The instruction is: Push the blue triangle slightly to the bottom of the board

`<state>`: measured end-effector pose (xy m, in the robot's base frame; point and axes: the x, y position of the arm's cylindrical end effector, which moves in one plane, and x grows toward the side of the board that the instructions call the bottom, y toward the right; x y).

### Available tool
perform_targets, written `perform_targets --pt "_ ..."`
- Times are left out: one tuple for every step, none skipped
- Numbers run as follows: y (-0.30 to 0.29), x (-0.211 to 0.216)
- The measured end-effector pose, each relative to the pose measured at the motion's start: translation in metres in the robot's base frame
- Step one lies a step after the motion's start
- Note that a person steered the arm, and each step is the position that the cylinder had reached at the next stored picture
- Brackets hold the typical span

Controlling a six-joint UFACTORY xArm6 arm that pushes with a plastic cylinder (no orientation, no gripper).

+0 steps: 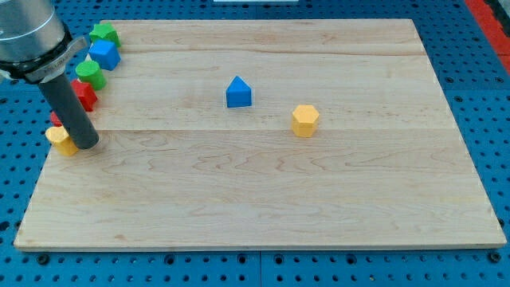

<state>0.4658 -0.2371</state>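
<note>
Resting my tip (pixel 86 147) at the wooden board's (pixel 263 207) left edge, I touch only a yellow block (pixel 60 139) just to its left; the rod holds nothing. Above it cluster two red blocks (pixel 84 95), two green blocks (pixel 103 33) and a blue cube (pixel 104 55). Well to the right sits the blue triangle (pixel 238 92), and farther right a yellow hexagon (pixel 304 120)

1. A single camera view looks down at the wooden board (pixel 263 191) from above and from its bottom edge, tilted forward, so the far edge appears shorter than the near one.
2. It stands near enough that the board fills almost the whole frame, with the blue perforated table (pixel 478 119) showing around it.
3. No second view shares the scene.
</note>
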Motion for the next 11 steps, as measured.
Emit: perform_targets --pt "0.0 -0.002" --pt "0.068 -0.005" --pt "0.131 -0.035" --pt "0.128 -0.09" --pt "0.172 -0.136" --pt "0.256 -0.147" --pt "0.304 -0.146" --pt "0.279 -0.123" --pt "0.205 -0.118" --pt "0.194 -0.077" --pt "0.18 -0.038"
